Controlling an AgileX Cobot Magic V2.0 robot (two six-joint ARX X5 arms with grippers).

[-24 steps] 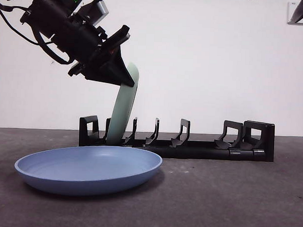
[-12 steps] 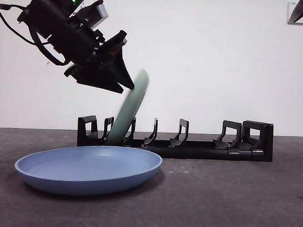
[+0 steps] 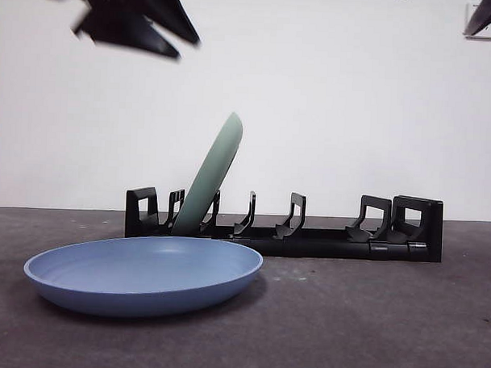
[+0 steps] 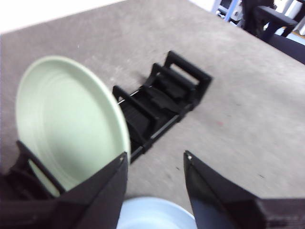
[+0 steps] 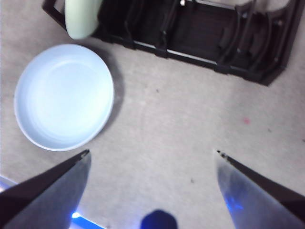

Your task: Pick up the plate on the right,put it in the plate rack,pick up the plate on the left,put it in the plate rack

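A pale green plate [image 3: 211, 176] stands tilted in the plate rack [image 3: 308, 235] near its left end, leaning right, with nothing holding it. The left wrist view shows the same green plate [image 4: 66, 119] in the rack [image 4: 162, 102]. A blue plate [image 3: 144, 273] lies flat on the table in front of the rack; from above the blue plate [image 5: 64, 96] sits beside the rack [image 5: 200, 36]. My left gripper [image 3: 134, 23] is high above the rack at the top left, blurred, open and empty; its own view shows the gripper [image 4: 155, 160] just off the green plate. My right gripper [image 5: 152, 155] hovers high, open.
The grey table [image 3: 370, 317] runs to a white wall behind the rack. The rack's slots to the right of the green plate hold nothing. A black arm tip [image 3: 484, 16] shows at the top right corner.
My left gripper let go of the green plate and rose up and to the left. The plate tipped to the right and now leans by itself in the rack.
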